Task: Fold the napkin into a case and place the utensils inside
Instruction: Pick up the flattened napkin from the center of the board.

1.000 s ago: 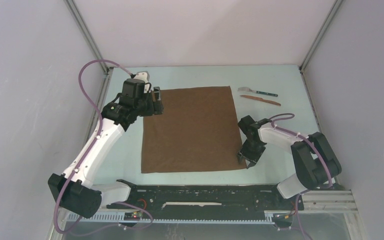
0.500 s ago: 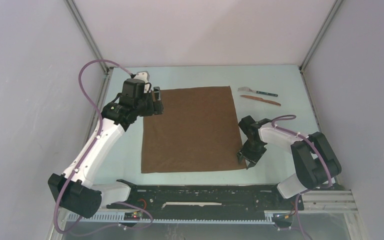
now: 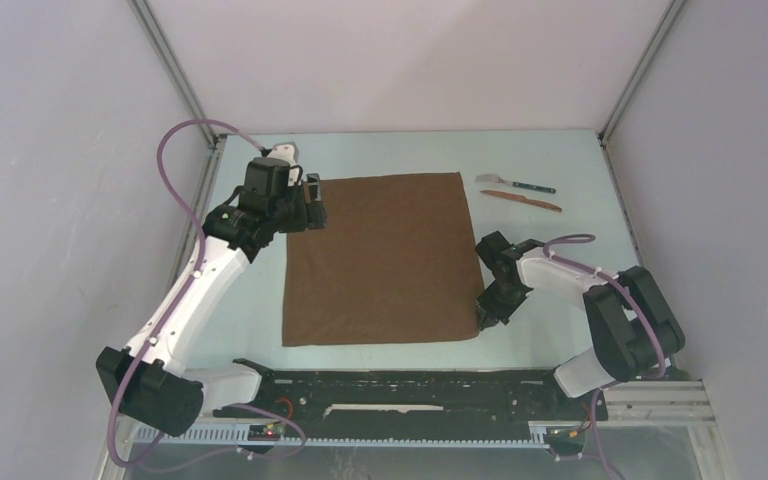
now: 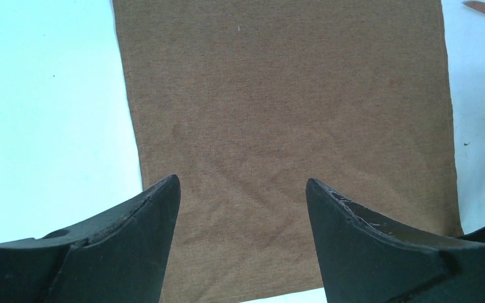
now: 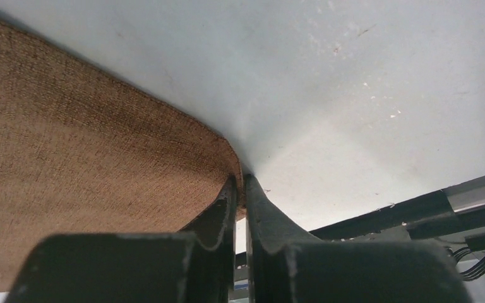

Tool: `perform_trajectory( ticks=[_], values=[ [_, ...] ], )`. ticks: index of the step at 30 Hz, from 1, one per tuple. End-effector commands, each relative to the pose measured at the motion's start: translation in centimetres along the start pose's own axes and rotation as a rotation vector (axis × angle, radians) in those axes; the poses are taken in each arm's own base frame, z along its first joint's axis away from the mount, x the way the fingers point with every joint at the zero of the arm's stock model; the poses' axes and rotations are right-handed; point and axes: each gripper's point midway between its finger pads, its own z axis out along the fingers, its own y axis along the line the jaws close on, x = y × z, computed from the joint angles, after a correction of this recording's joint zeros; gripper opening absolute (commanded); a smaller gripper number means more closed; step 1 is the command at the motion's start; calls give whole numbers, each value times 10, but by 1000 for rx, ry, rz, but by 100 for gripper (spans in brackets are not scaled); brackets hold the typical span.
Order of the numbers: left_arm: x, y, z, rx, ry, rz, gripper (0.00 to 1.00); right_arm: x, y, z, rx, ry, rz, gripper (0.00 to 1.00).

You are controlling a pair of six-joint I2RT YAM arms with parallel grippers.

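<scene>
While the napkin (image 3: 380, 260) lies spread flat at the centre of the surface (image 3: 560, 150), the right jaws are pinched on its 5 o'clock corner, which curls slightly upward. At its 10 o'clock edge the left jaws stand apart, empty. Both utensils (image 3: 520, 192) lie side by side at 2 o'clock, apart from the cloth.

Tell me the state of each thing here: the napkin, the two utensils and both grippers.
Napkin: spread out, not folded; near right corner pinched and raised a little.
Teal utensil: lying on the table, outside the napkin.
Brown knife: lying beside the teal utensil, not touching it.
Left gripper: open, over the napkin's far left part.
Right gripper: shut on the napkin's corner.
</scene>
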Motion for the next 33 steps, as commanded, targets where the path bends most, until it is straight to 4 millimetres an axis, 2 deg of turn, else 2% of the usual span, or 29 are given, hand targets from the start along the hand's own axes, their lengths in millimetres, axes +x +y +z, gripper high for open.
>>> perform_trajectory(
  ticks=[1, 3, 5, 6, 7, 8, 12, 15, 21, 24, 29, 33],
  values=[
    [2, 9, 3, -59, -3, -39, 79, -3, -20, 13, 71, -58, 46, 3],
    [20, 23, 1, -134, 61, -108, 76, -4, -21, 8, 77, -62, 53, 0],
    [48, 38, -3, -188, 131, -219, 73, -5, -22, 4, 84, -75, 57, 0],
    [68, 45, -5, -211, 174, -290, 72, -7, -22, 3, 84, -85, 57, 0],
    [96, 56, -5, -248, 226, -363, 72, -8, -22, 3, 79, -92, 53, 0],
    [108, 64, -10, -286, 235, -436, 73, -9, -21, 3, 76, -98, 54, 0],
    [189, 99, -30, -534, 334, -627, 75, -8, -16, 5, 60, -88, 31, 0],
    [221, 108, -36, -614, 347, -703, 76, -8, -10, 8, 40, -89, 5, 0],
    [246, 110, -40, -741, 497, -716, 69, -5, -9, 16, 50, -55, -27, 0],
    [249, 107, -39, -811, 542, -720, 67, -4, -6, 20, 44, -38, -39, 0],
    [268, 90, -9, -753, 571, -818, 65, 1, 0, 23, -2, -12, -42, 0],
    [268, 91, 2, -774, 574, -807, 65, 1, 1, 24, -7, -6, -46, 0]
  ],
)
